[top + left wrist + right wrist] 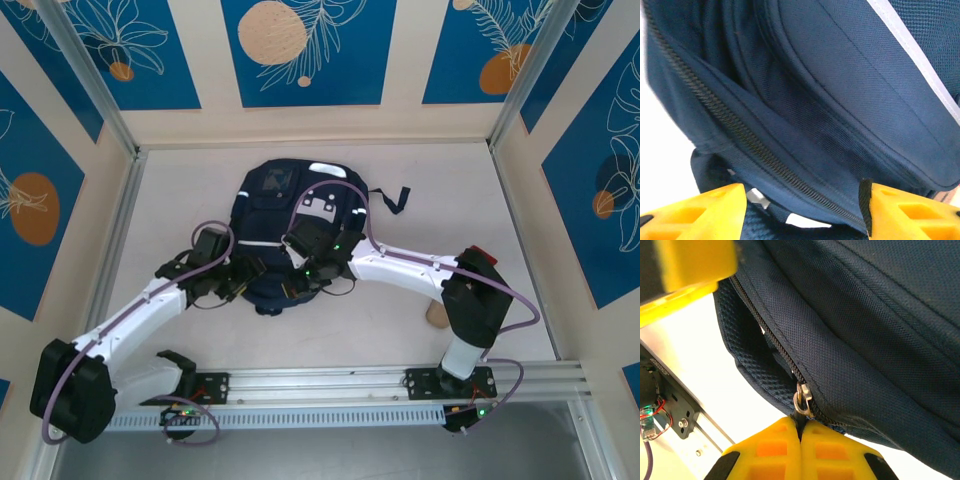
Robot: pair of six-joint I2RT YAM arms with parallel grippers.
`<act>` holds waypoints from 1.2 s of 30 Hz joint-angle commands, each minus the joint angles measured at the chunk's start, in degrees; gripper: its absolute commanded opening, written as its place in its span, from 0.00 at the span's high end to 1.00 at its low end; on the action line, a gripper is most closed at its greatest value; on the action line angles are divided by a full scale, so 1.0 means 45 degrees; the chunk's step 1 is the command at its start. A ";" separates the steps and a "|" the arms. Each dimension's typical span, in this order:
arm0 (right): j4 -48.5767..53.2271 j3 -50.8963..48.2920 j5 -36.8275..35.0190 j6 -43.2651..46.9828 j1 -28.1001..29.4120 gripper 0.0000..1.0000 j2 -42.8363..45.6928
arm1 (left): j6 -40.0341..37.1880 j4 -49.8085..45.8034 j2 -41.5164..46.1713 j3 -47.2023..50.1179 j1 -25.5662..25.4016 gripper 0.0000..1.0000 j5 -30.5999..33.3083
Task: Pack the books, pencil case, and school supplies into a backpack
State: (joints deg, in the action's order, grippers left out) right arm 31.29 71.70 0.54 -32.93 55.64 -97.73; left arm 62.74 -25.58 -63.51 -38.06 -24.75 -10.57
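Observation:
The dark navy backpack (290,215) lies flat in the middle of the table, its zipped edge towards the arms. My left gripper (245,280) is at that near edge, left of centre. Its yellow fingers (715,212) stand apart and open, with the zipper seam (790,165) and loose fabric between them, ungripped. My right gripper (801,427) is shut on the zipper pull, just below the metal slider (803,399), at the bag's near edge (300,282). The left gripper's yellow finger (690,265) shows close by in the right wrist view. Books, pencil case and school supplies are out of view.
A small tan object (437,315) lies on the table beside the right arm's elbow. The backpack's black strap (395,200) sticks out at the right. An aluminium rail (350,385) runs along the near edge, and patterned walls enclose the table.

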 commanded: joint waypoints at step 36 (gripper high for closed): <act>0.6803 -0.0850 -0.7239 -0.3871 0.0169 1.00 0.0673 | 0.0328 -0.0571 -0.1114 0.0103 -0.0474 1.00 0.2684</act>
State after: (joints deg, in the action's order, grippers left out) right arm 44.86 70.61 -20.88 -46.87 59.44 -96.66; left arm 66.74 -21.08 -70.28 -36.49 -28.03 -8.71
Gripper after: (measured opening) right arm 0.062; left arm 0.041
